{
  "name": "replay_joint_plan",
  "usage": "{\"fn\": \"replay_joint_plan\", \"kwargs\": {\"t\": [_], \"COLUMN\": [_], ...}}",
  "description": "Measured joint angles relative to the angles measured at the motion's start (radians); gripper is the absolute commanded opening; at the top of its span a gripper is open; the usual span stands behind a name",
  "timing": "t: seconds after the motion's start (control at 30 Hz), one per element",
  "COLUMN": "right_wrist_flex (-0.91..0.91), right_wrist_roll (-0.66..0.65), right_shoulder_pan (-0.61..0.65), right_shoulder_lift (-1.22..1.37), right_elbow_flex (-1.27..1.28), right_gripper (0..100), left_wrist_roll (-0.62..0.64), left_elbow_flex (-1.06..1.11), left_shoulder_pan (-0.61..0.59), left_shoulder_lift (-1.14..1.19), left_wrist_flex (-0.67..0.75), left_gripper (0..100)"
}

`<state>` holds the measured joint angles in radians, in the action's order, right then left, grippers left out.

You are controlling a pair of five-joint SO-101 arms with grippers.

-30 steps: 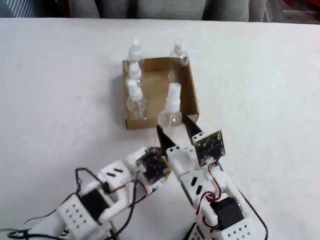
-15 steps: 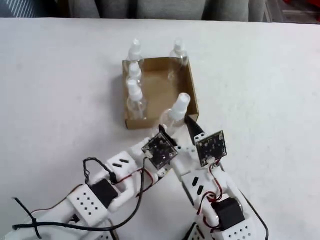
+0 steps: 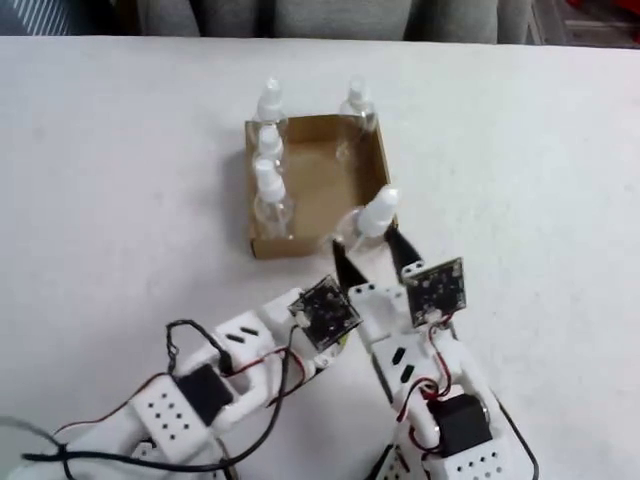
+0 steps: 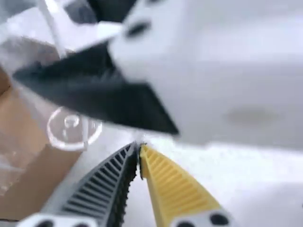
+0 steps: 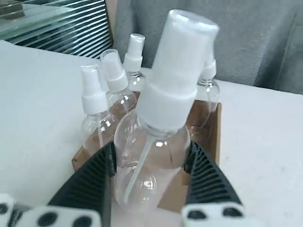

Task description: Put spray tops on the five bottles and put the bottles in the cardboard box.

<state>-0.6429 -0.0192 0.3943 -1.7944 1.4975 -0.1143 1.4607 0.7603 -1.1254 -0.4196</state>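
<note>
High view: cardboard box (image 3: 322, 172) holds bottles (image 3: 271, 206) (capped).

Wht table (image 3: 100, 150), grey upholstery (image 3: 330, 15), blinds (image 5: 52, 23)

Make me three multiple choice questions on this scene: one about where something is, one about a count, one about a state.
1. Where is the bottle that the right gripper holds?
A. At the box's corner nearest the arms
B. Lying inside the box
C. Beyond the box's far side

2. How many other bottles stand in the box?
A. Two
B. Four
C. Six

3. The left gripper is:
A. open
B. shut on a spray top
C. shut, empty

Answers: A, the high view shows it at that corner; B, the right wrist view shows four standing inside; C, its fingers meet with nothing between.
</note>
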Motion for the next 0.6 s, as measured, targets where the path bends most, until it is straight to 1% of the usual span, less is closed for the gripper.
{"fn": "replay_joint_plan", "kwargs": {"t": [0.07, 0.27, 0.33, 0.4, 0.5, 0.6], "right_wrist_flex": [0.028, 0.095, 0.117, 0.144, 0.198, 0.262], "right_wrist_roll": [0.000, 0.000, 0.000, 0.000, 0.000, 0.000], "right_shoulder_pan": [-0.034, -0.041, -0.055, -0.068, -0.078, -0.081], "right_shoulder_lift": [0.000, 0.000, 0.000, 0.000, 0.038, 0.137], "right_elbow_flex": [0.000, 0.000, 0.000, 0.000, 0.000, 0.000], "right_gripper": [1.6, 1.6, 1.6, 1.6, 1.6, 1.6], "left_wrist_roll": [0.000, 0.000, 0.000, 0.000, -0.015, -0.089], "left_elbow_flex": [0.000, 0.003, 0.035, 0.086, 0.201, 0.232], "left_shoulder_pan": [0.000, -0.011, -0.068, -0.130, -0.239, -0.328], "left_shoulder_lift": [-0.077, -0.365, -0.457, -0.540, -0.652, -0.686], "left_wrist_flex": [-0.075, -0.345, -0.428, -0.480, -0.494, -0.511], "left_gripper": [2, 2, 2, 2, 2, 2]}}
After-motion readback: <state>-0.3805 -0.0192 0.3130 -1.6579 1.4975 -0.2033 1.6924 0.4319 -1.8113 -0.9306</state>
